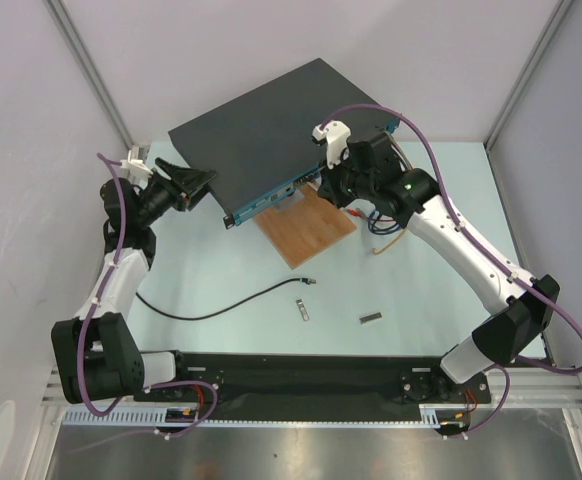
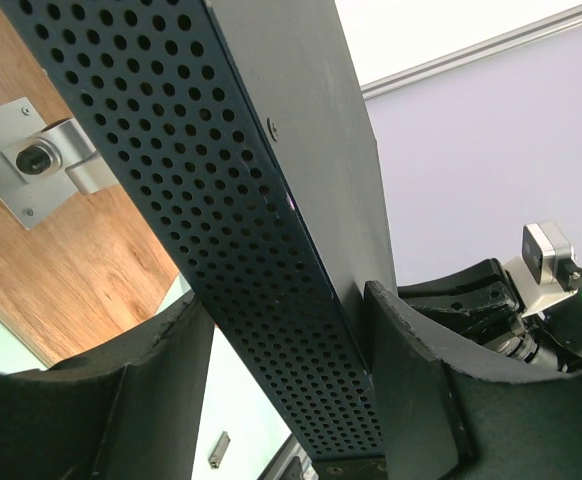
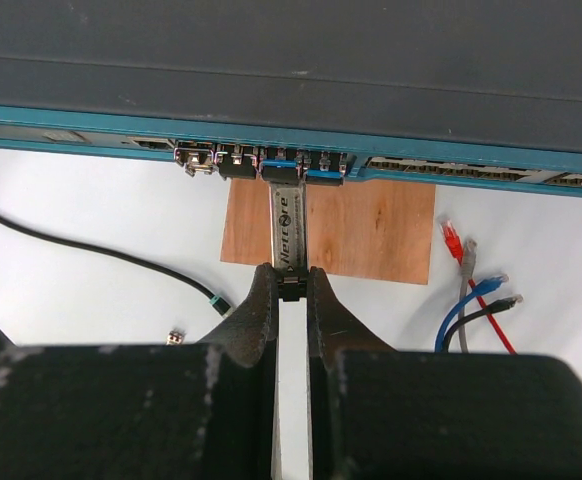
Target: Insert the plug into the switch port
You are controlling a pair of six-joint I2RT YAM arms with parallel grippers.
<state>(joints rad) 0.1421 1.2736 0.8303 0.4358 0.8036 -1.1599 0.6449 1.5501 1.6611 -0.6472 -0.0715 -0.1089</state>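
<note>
A pale blue-green table (image 1: 231,340) sits inside pale lavender walls (image 1: 31,150) framed by aluminium posts (image 1: 89,70). The dark-grey switch box (image 1: 261,130) lies at upper centre, its blue face partly over a wooden board (image 1: 306,230). The left gripper (image 1: 199,185) clamps the box's perforated left side. The right gripper (image 3: 289,285) pinches a silver stick (image 3: 287,215) whose far end sits in the port row, beside the switch port (image 3: 233,158). The plug (image 1: 308,282) lies on the table just below the board, ending a black cable (image 1: 211,312), well apart from both grippers.
</note>
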